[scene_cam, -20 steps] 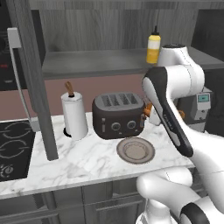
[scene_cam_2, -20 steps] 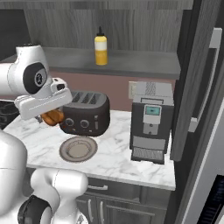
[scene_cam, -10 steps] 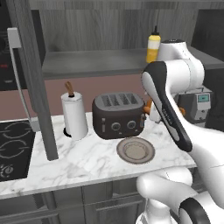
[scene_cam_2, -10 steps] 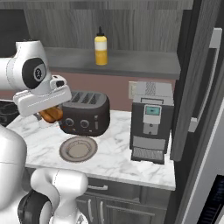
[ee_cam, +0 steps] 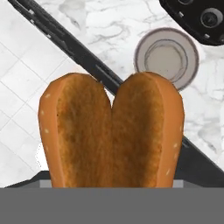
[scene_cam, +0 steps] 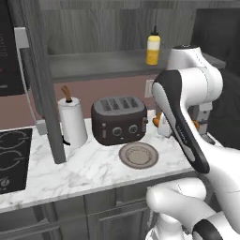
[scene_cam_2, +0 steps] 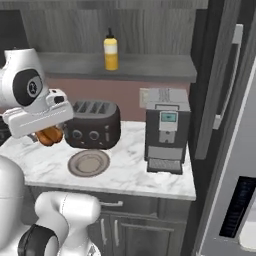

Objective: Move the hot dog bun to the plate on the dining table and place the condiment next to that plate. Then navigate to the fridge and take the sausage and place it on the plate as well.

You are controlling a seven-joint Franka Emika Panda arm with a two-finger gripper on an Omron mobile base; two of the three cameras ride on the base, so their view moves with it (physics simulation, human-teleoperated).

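The gripper [scene_cam_2: 47, 134] was grasping the hot dog bun [ee_cam: 111, 131], split open with its cut sides showing, and held it up in the air above the desk [scene_cam: 89, 166]. Below it, near the front edge of the desk, lay a round plate [scene_cam: 138, 155] with nothing on it. Just behind the plate stood a dark toaster [scene_cam: 118, 120]. A paper towel roll [scene_cam: 72, 121] stood to the left of the toaster. A coffee machine [scene_cam_2: 166, 129] stood at the right end of the desk. The yellow condiment bottle [scene_cam: 153, 47] stood upright on the shelf [scene_cam: 103, 63] above.
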